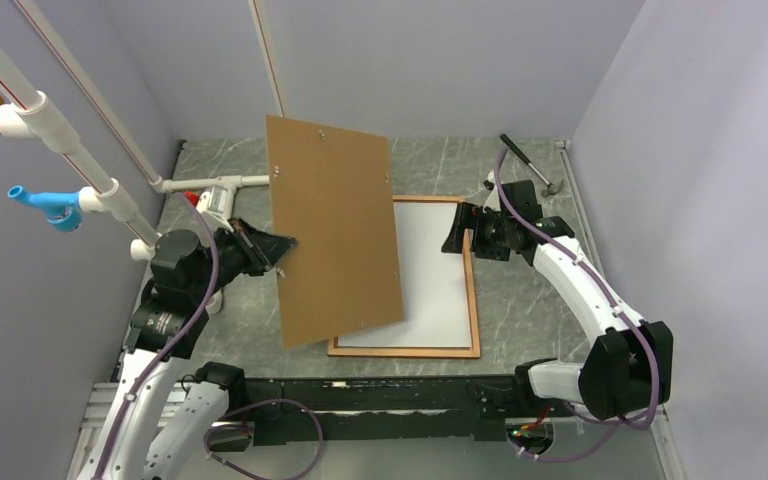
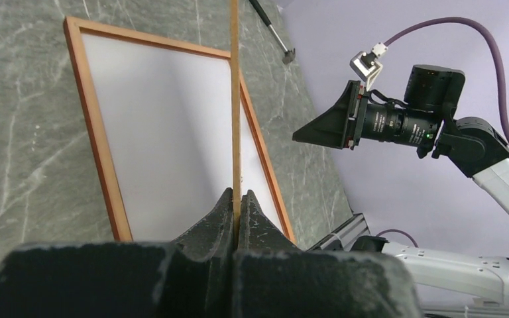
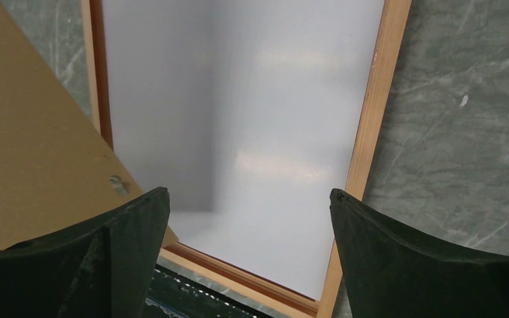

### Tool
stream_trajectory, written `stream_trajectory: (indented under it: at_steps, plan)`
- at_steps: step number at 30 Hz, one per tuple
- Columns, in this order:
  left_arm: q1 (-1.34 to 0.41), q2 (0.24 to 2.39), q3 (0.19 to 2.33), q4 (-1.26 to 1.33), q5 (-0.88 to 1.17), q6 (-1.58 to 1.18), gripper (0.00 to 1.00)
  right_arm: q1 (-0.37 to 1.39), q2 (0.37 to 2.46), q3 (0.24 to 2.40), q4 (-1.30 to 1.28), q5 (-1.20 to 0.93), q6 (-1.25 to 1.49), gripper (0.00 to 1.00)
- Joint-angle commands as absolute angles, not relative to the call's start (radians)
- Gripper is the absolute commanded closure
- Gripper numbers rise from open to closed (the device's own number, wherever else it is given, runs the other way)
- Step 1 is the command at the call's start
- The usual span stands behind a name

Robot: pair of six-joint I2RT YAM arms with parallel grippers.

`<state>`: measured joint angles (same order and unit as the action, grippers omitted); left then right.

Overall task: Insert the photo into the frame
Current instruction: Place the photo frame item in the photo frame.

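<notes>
The left jaws pinch the edge of the brown backing board (image 1: 335,230), holding it tilted over the frame (image 1: 474,300). The frame lies flat on the desk (image 1: 520,300) with the photo (image 1: 438,270) inside it, white back up. The right jaws gape wide above it, empty.

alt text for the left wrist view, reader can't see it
The left end effector grips the edge of a thin brown backing board, seen edge-on, above the wooden frame lying on a grey marbled table with the photo white side up inside. The right end effector hovers at the right.
</notes>
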<state>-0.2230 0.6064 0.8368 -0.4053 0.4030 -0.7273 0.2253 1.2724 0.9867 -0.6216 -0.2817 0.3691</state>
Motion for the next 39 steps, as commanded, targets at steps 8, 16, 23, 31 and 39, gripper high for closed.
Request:
stream_trajectory:
  at_steps: [8,16,23,31,39]
  plan:
    - [-0.221,0.656,0.724,-0.042,0.522,-0.908,1.0,0.203,1.24,0.977,-0.573,-0.327,0.387,0.08]
    - [-0.221,0.713,0.64,0.073,0.554,-0.98,1.0,0.189,1.225,0.97,-0.586,-0.319,0.377,0.07]
    - [-0.226,0.772,0.598,0.122,0.566,-1.007,1.0,0.181,1.216,0.953,-0.585,-0.315,0.374,0.07]
    - [-0.258,0.851,0.572,0.189,0.58,-1.035,1.0,0.172,1.215,0.941,-0.586,-0.315,0.369,0.07]
    - [-0.317,0.946,0.573,0.243,0.575,-1.042,1.0,0.165,1.217,0.928,-0.583,-0.318,0.367,0.07]
